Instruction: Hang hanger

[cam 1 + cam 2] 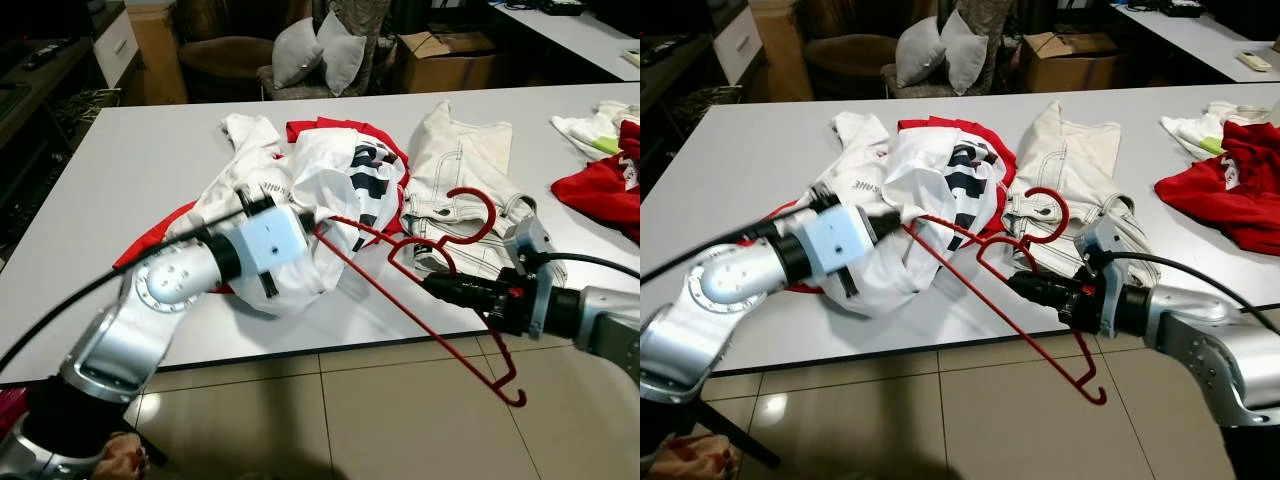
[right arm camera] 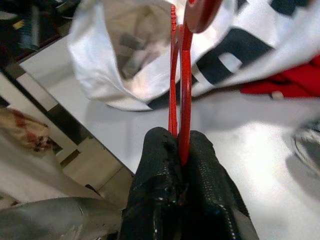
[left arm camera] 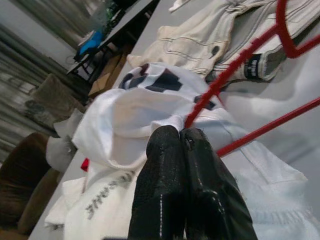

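Silver left arm runs up from the near-left corner, its left hand [image 1: 305,222] at the front of the surface [image 1: 130,170], fingers [image 3: 170,185] pressed tight together w/ a fold of the white shirt [image 1: 330,190] pinched at their tips. Red hanger [image 1: 420,300] has one end tucked into that shirt by the pinch; rest of it slants out over the surface's front edge, lower end w/ small hook hanging above the tiled floor [image 1: 330,410], big hook curving up over the cream jeans [image 1: 455,165]. Right hand [image 1: 432,283] comes in from the right, fingers [image 2: 165,170] clamped shut on the hanger's wire near its middle, just below the neck; wrist view shows the red wire running straight out from between the pads toward the shirt opening. White shirt w/ dark lettering is bunched mid-surface, lying on top of a red garment [image 1: 340,128] that peeks out at its back & left. Cream jeans lie spread just right of it, waistband toward the hanger. More red cloth [image 1: 600,190] & a pale garment [image 1: 590,125] at the far right, well apart. Behind the surface: armchair w/ grey cushions [image 1: 320,50], cardboard box [image 1: 445,60]
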### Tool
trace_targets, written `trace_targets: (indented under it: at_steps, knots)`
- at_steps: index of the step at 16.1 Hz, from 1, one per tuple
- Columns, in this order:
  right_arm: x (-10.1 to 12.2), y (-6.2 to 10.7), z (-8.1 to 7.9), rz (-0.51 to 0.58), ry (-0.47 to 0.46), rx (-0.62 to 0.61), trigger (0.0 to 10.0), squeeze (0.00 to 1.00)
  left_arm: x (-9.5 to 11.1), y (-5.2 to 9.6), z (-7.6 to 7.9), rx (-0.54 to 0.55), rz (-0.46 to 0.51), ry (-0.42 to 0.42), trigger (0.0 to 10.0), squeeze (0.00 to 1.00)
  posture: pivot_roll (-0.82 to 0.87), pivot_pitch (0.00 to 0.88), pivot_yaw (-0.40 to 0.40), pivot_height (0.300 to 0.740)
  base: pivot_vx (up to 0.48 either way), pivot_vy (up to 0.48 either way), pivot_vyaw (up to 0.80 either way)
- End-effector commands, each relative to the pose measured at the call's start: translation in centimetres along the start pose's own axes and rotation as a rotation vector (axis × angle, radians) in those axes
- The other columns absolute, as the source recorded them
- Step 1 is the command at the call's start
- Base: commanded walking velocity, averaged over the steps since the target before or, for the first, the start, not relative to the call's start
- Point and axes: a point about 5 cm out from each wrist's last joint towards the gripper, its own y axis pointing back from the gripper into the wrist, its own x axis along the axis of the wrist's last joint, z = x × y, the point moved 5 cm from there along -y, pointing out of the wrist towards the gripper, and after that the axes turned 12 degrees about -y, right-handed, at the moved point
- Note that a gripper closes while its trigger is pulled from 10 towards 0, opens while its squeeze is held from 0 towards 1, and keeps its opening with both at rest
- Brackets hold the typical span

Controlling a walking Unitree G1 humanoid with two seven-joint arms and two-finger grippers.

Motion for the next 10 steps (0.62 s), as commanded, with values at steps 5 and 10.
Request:
trace_targets:
  at_steps: [5, 10]
  knots:
    - [2.2, -1.3, 0.0, 0.111, -0.042, 0.01, 10.0, 0.0, 1.9, -0.1, 0.6, -0.067, 0.1, -0.032, 0.0, 0.0, -0.19, 0.0, 0.01, 0.74, 0.0, 0.0, 0.0]
    - [4.0, -2.3, 1.3, 0.181, -0.134, -0.065, 10.0, 0.0, -0.2, 0.1, 3.2, -0.169, 0.003, -0.023, 0.0, 0.0, -0.18, 0.0, 0.012, 0.74, 0.0, 0.0, 0.0]
